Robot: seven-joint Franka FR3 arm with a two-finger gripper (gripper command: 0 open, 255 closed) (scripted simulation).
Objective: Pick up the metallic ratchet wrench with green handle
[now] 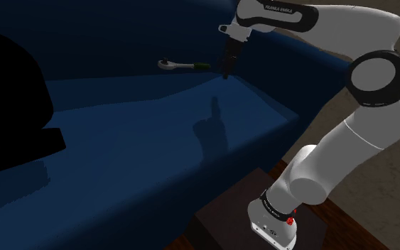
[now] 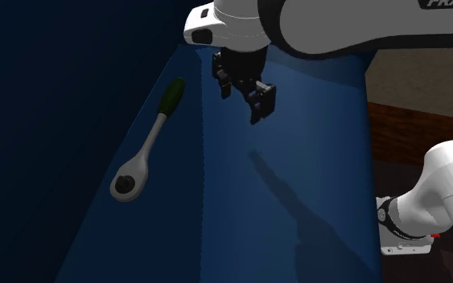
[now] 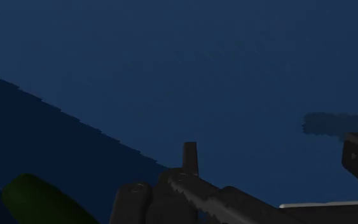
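Wrench (image 2: 148, 149): lies flat on the blue couch (image 1: 120, 142), at the far side in the shoulder view.
Handle (image 3: 37, 200): green, the end of the wrench nearest the end effector.
End effector (image 2: 243, 103): open, holds nothing, hangs in the air just beside the handle.
Done: I think only the reach is close.
Left: line up, go down, close on the wrench, lift.

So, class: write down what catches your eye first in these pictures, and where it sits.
The big white arm reaches from the shoulder view's lower right over a deep blue surface. A wrench with a shiny head and green handle lies flat on that surface, and the black gripper hangs open beside its handle end, not touching it.
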